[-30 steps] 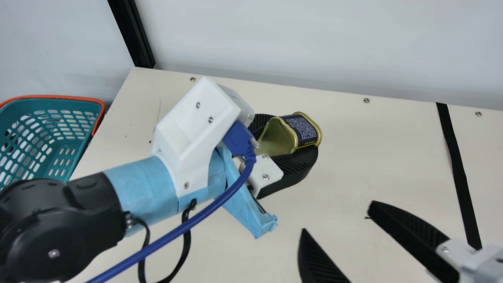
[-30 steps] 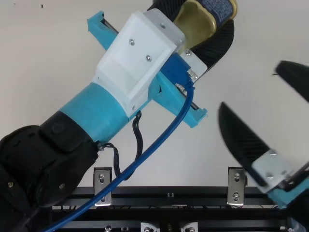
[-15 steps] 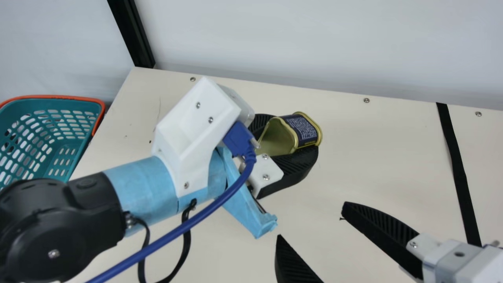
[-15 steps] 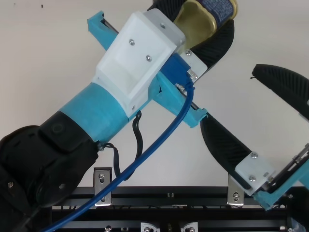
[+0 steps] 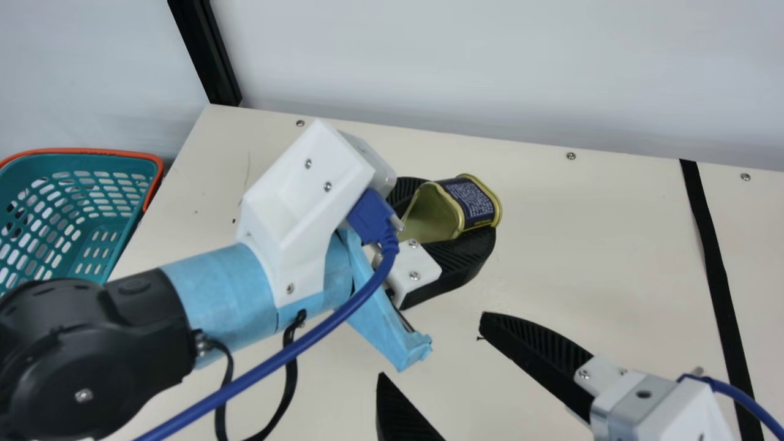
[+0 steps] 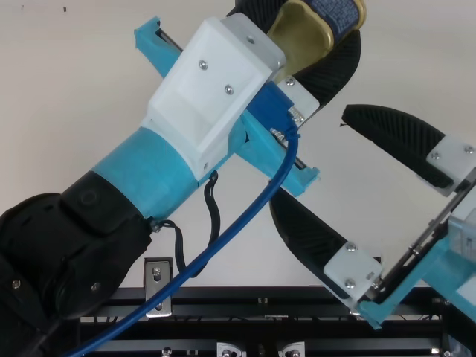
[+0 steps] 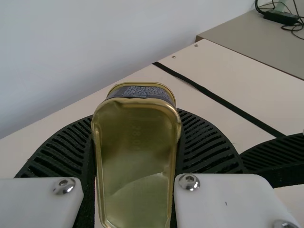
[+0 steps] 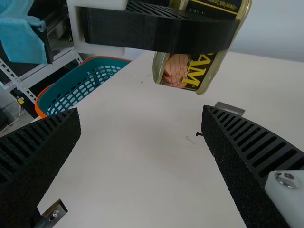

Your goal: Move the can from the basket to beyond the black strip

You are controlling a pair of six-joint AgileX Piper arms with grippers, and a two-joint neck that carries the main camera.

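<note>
We begin with the left gripper (image 5: 456,208). Its two ribbed fingers are closed against the can (image 5: 474,201), one on each side, and between them we see the can held in a tilted position. Its smooth gold end faces back toward the left wrist camera, and a dark label goes around its side. In the right wrist view we see the can held up above the table (image 5: 588,245).

The right gripper (image 6: 309,155) stands near the left one, with its fingers spread wide apart, and it has hold of nothing. Both its fingertips point toward the side of the left arm. On the left arm we notice a white bracket (image 5: 294,196) and a thick blue cable (image 5: 343,318), which hangs in a curve beside the light blue wrapping (image 5: 223,285).

Farther out, the green basket (image 5: 104,177) with its orange rim is at the left end of the table, and the can is outside of it, well apart. The black strip (image 5: 713,257) runs across the table on the other side, so we find the can between the basket and the strip. Behind the table rises a pale wall (image 5: 490,61), with a black post (image 5: 208,55) near the table's corner.
</note>
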